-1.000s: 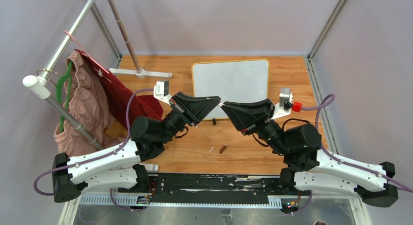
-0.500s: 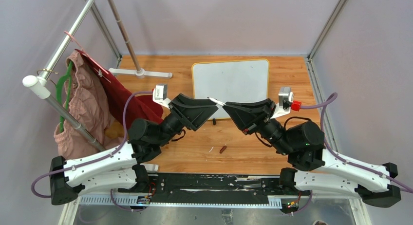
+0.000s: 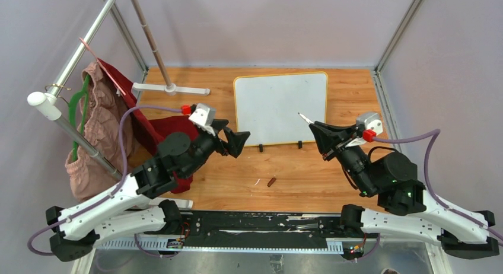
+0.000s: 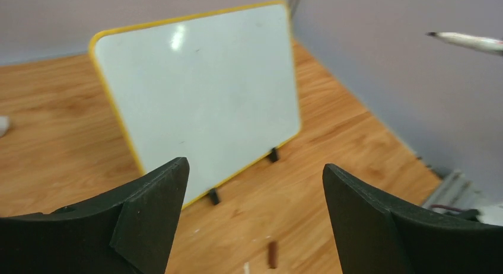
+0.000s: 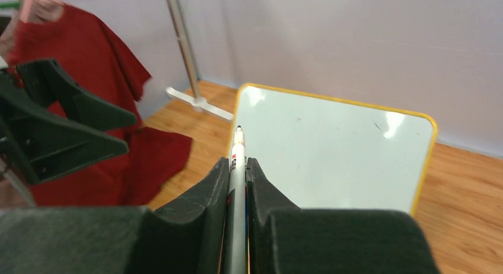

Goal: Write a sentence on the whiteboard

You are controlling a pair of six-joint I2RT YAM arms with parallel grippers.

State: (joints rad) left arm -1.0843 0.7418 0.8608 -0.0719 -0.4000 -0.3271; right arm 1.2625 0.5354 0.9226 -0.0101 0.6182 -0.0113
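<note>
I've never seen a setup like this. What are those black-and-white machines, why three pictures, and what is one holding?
These are two robot arms bolted at the near edge of a wooden table, each ending in a two-finger gripper. The wide picture looks down from above and behind them. The other two come from cameras on the wrists, so the black wedges there are each arm's own fingers. On the table are a yellow-rimmed whiteboard, nothing written on it, and a small brown piece, perhaps a pen cap. At the left, clothes hang on a rack. The right gripper pinches a pen, tip toward the board. The left gripper is open and empty.
</note>
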